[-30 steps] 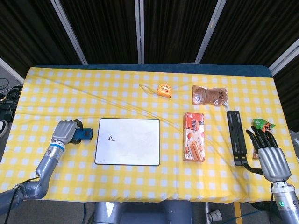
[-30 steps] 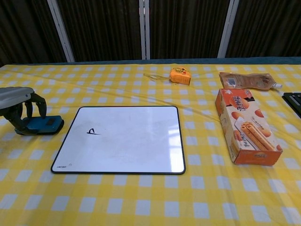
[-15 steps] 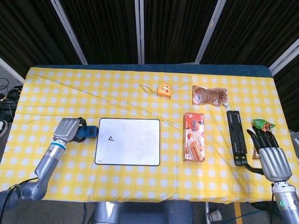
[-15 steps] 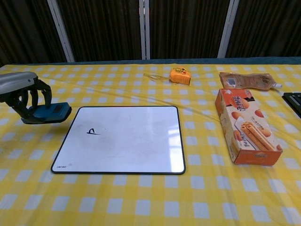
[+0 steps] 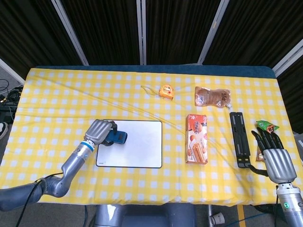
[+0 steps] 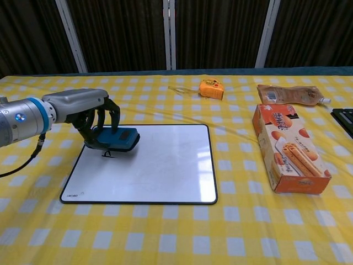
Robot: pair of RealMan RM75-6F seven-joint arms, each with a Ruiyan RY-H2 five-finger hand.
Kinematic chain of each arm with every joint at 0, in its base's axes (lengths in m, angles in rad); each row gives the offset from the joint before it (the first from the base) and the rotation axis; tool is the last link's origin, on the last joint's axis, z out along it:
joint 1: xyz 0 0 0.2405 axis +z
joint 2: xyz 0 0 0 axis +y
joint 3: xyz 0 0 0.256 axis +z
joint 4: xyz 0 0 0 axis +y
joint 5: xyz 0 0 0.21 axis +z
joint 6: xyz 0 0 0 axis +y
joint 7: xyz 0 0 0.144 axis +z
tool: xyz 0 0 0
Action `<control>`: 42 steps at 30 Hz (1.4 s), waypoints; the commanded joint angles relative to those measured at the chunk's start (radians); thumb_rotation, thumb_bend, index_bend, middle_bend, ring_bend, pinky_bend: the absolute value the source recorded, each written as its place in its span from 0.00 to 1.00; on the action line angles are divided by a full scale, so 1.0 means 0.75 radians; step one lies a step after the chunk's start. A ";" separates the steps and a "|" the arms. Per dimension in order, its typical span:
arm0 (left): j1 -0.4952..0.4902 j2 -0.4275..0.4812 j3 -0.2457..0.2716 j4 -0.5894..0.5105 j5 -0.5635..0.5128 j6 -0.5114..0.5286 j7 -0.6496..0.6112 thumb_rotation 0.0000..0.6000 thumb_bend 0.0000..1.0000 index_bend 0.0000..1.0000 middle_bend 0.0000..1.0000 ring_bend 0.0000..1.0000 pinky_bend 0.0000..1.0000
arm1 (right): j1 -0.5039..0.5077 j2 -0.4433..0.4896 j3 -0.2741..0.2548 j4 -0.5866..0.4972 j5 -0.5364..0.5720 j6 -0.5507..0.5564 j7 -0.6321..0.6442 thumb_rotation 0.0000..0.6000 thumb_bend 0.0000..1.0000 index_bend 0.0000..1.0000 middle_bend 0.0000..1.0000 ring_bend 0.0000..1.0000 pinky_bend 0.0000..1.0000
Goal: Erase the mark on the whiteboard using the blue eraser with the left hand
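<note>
My left hand grips the blue eraser from above. The eraser hovers over the left part of the whiteboard, right above the small black mark. In the head view the eraser hides the mark. I cannot tell whether the eraser touches the board. My right hand hovers over the table's right front corner, fingers stretched out and holding nothing.
An orange snack box lies right of the board. Behind it lie a brown pouch and an orange tape measure. A black bar and a green packet lie by my right hand.
My left hand lifted the eraser off the cloth left of the board and carried it right, over the board's left part above the mark. The right hand stayed put.
</note>
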 commanded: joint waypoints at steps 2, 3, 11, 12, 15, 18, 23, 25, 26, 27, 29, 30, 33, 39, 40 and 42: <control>-0.036 -0.051 0.003 0.053 -0.036 -0.029 0.021 1.00 0.22 0.53 0.40 0.47 0.52 | -0.003 0.001 0.002 0.006 0.007 0.000 0.006 1.00 0.00 0.00 0.00 0.00 0.00; -0.040 -0.060 0.006 0.062 -0.041 -0.035 0.020 1.00 0.22 0.54 0.40 0.47 0.52 | -0.003 0.002 0.001 0.007 0.008 0.001 0.007 1.00 0.00 0.00 0.00 0.00 0.00; -0.052 -0.076 0.040 0.064 -0.031 -0.073 -0.027 1.00 0.22 0.55 0.41 0.47 0.52 | -0.010 0.005 0.002 0.007 0.013 0.008 0.007 1.00 0.00 0.00 0.00 0.00 0.00; -0.050 -0.072 0.044 0.053 -0.024 -0.075 -0.043 1.00 0.22 0.55 0.41 0.47 0.52 | -0.010 0.004 0.001 0.007 0.013 0.008 0.006 1.00 0.00 0.00 0.00 0.00 0.00; -0.041 -0.057 0.055 0.005 0.007 -0.082 -0.099 1.00 0.22 0.55 0.41 0.47 0.52 | -0.009 0.003 -0.001 0.005 0.006 0.007 0.004 1.00 0.00 0.00 0.00 0.00 0.00; -0.035 -0.041 0.074 -0.045 0.044 -0.097 -0.149 1.00 0.22 0.55 0.41 0.47 0.52 | -0.008 0.000 -0.002 0.003 0.000 0.009 -0.002 1.00 0.00 0.00 0.00 0.00 0.00; -0.036 -0.034 0.098 -0.093 0.094 -0.108 -0.191 1.00 0.22 0.55 0.41 0.47 0.52 | -0.005 -0.004 -0.003 0.003 -0.003 0.006 -0.007 1.00 0.00 0.00 0.00 0.00 0.00; -0.039 -0.034 0.102 -0.093 0.104 -0.103 -0.191 1.00 0.22 0.55 0.41 0.47 0.52 | -0.004 -0.005 -0.003 0.005 -0.003 0.004 -0.008 1.00 0.00 0.00 0.00 0.00 0.00; -0.040 -0.035 0.102 -0.085 0.106 -0.096 -0.186 1.00 0.22 0.55 0.41 0.47 0.52 | -0.003 -0.006 -0.003 0.006 -0.002 0.002 -0.007 1.00 0.00 0.00 0.00 0.00 0.00; -0.041 -0.038 0.101 -0.076 0.102 -0.092 -0.183 1.00 0.22 0.55 0.41 0.47 0.52 | -0.003 -0.006 -0.003 0.007 -0.002 0.002 -0.007 1.00 0.00 0.00 0.00 0.00 0.00; -0.043 -0.040 0.097 -0.054 0.082 -0.093 -0.185 1.00 0.22 0.55 0.41 0.47 0.52 | -0.004 -0.006 -0.002 0.008 0.001 0.003 -0.005 1.00 0.00 0.00 0.00 0.00 0.00; -0.045 -0.040 0.095 -0.040 0.073 -0.096 -0.186 1.00 0.22 0.55 0.41 0.47 0.52 | -0.005 -0.005 -0.001 0.008 0.002 0.003 -0.004 1.00 0.00 0.00 0.00 0.00 0.00; -0.037 -0.039 0.085 0.047 0.028 -0.105 -0.214 1.00 0.22 0.55 0.41 0.47 0.52 | -0.006 -0.003 -0.001 0.008 0.004 0.005 -0.002 1.00 0.00 0.00 0.00 0.00 0.00; -0.025 -0.028 0.080 0.161 0.029 -0.125 -0.300 1.00 0.22 0.55 0.41 0.47 0.52 | -0.008 -0.001 -0.001 0.003 0.002 0.009 -0.005 1.00 0.00 0.00 0.00 0.00 0.00; -0.024 -0.028 0.079 0.172 0.032 -0.126 -0.313 1.00 0.22 0.55 0.41 0.47 0.52 | -0.008 -0.001 -0.002 0.002 0.002 0.009 -0.005 1.00 0.00 0.00 0.00 0.00 0.00; -0.022 -0.028 0.077 0.181 0.040 -0.129 -0.334 1.00 0.22 0.55 0.41 0.47 0.52 | -0.008 -0.002 -0.001 0.001 0.002 0.008 -0.007 1.00 0.00 0.00 0.00 0.00 0.00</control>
